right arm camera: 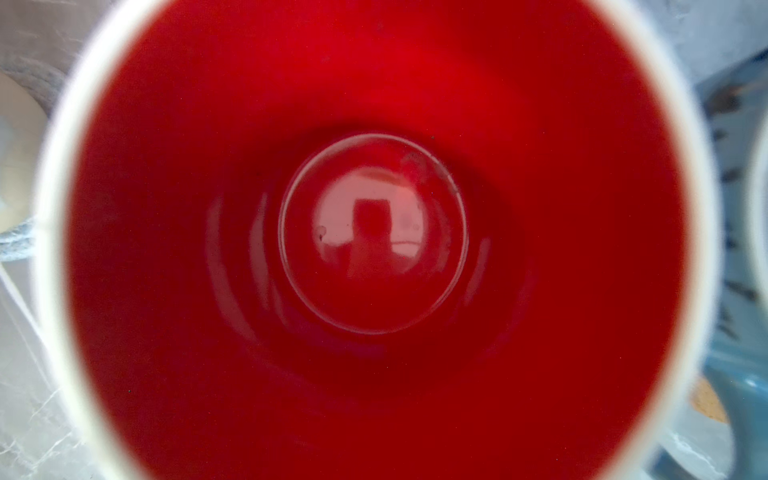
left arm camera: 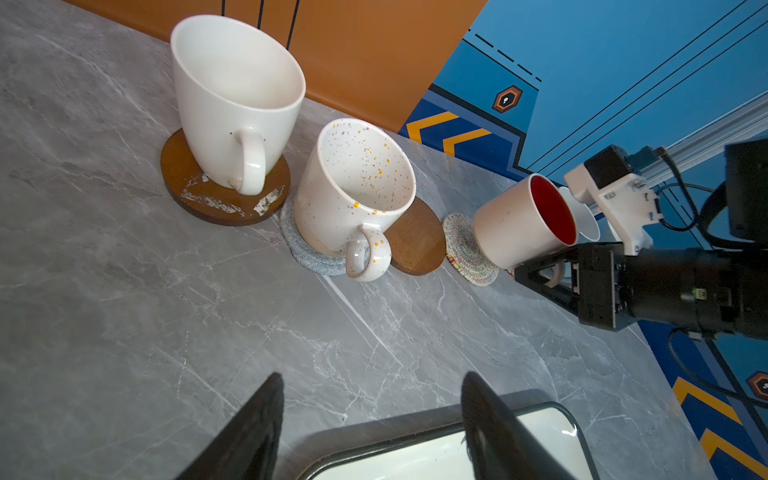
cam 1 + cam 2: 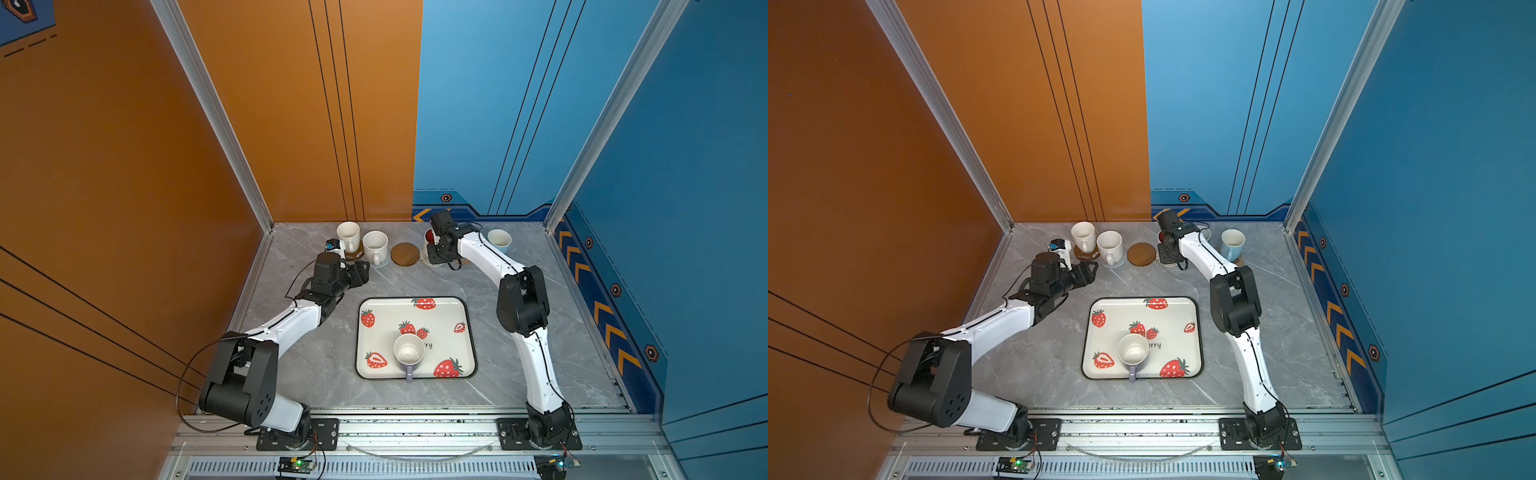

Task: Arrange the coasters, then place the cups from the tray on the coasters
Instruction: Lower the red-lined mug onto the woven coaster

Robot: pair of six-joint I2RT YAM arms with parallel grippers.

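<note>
Placing step: the right gripper (image 2: 544, 270) is clamped on the handle of the red-lined mug (image 2: 519, 224), level above the cream woven coaster (image 2: 465, 249). Next it likely needs lowering. The left gripper (image 2: 372, 386) is empty, jaws apart; the lavender mug (image 3: 409, 353) sits on the tray (image 3: 457, 307)

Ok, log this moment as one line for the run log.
left gripper: open, empty | right gripper: shut on red-inside cup at cream woven coaster | tray: holds lavender cup | middle brown coaster: bare

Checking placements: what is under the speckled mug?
A grey woven coaster lies under the speckled mug. Only its edge shows; the mug covers the rest.
</note>
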